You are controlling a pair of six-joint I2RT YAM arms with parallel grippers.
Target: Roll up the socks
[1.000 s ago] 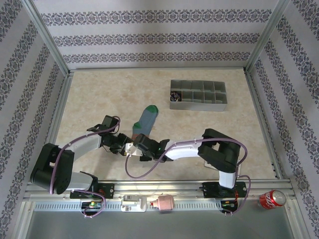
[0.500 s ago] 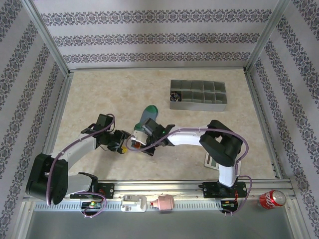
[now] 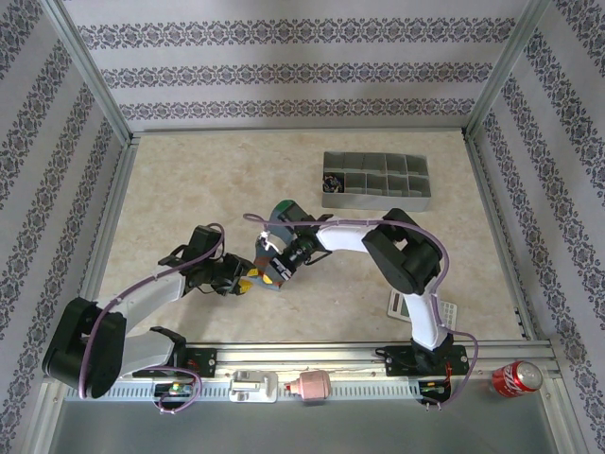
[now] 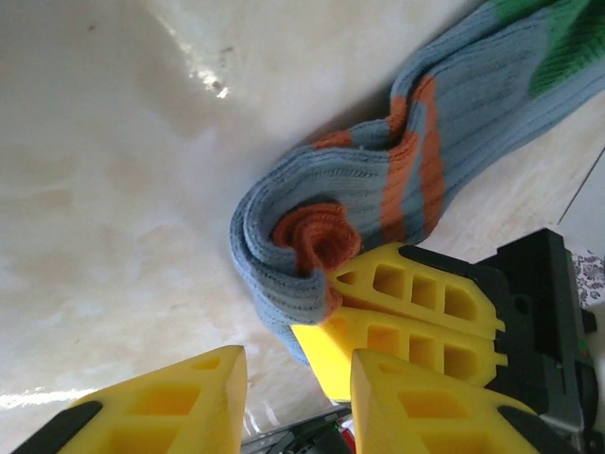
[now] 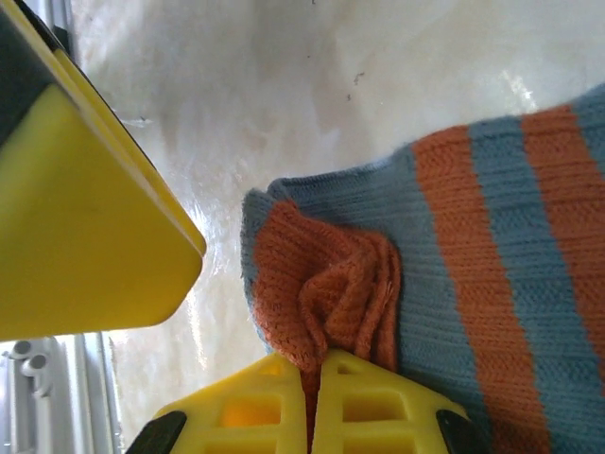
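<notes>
The blue-teal sock (image 4: 350,199) lies midway on the tabletop (image 3: 189,189), its long axis running from the rolled orange cuff nearest me to the green toe pointing away. My right hand (image 5: 317,374) grips the cuff, and my left hand (image 4: 298,383) stands open just beside it. Bare tabletop extends left and beyond.

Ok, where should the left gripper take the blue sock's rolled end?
I'd grip the blue sock across the coil's thick outer layers, coming from the robot's left: the right gripper pinches the orange core opposite. The left gripper is open.
</notes>
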